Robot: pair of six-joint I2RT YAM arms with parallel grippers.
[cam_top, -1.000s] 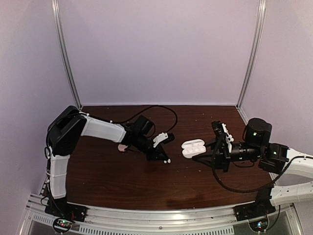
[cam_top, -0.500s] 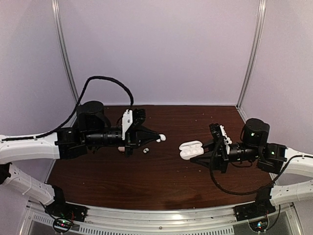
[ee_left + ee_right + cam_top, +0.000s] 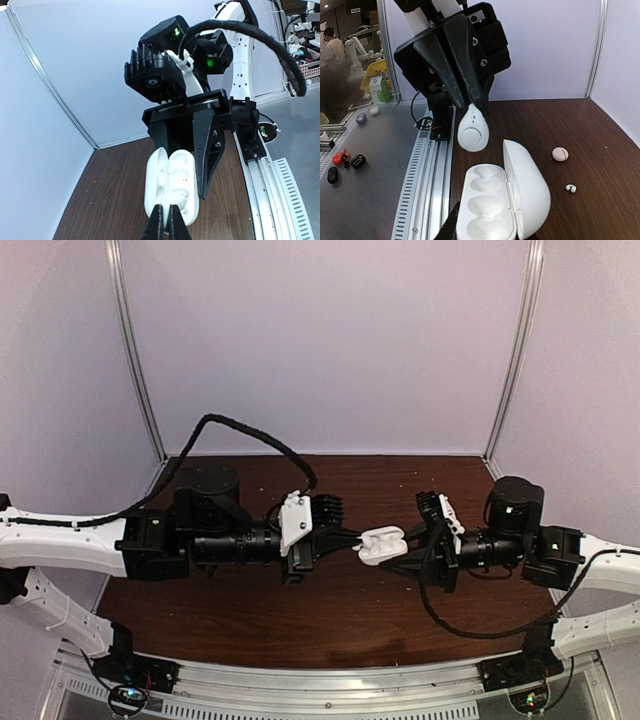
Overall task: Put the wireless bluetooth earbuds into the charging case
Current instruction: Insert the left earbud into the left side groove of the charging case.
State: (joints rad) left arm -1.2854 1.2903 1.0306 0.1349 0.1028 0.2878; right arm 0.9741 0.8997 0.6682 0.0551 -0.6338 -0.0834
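- White earbud (image 3: pixel 472 132) hung pinched in the left end effector (image 3: pixel 470 107) above the open charging case (image 3: pixel 527 190)!
- Right end effector (image 3: pixel 412 550) gripped the case; next: lowering squarely into a socket (image 3: pixel 487 205).

Earbud (image 3: pixel 472 132) & charging case (image 3: pixel 490 207) smooth semi-gloss wht plastic, left gripper (image 3: pixel 470 107) matt blk plastic, table (image 3: pixel 300 615) dark wood-grain w/ slight sheen, front rail (image 3: pixel 330 677) ribbed bare metal, cable (image 3: pixel 272 42) braided sleeve.
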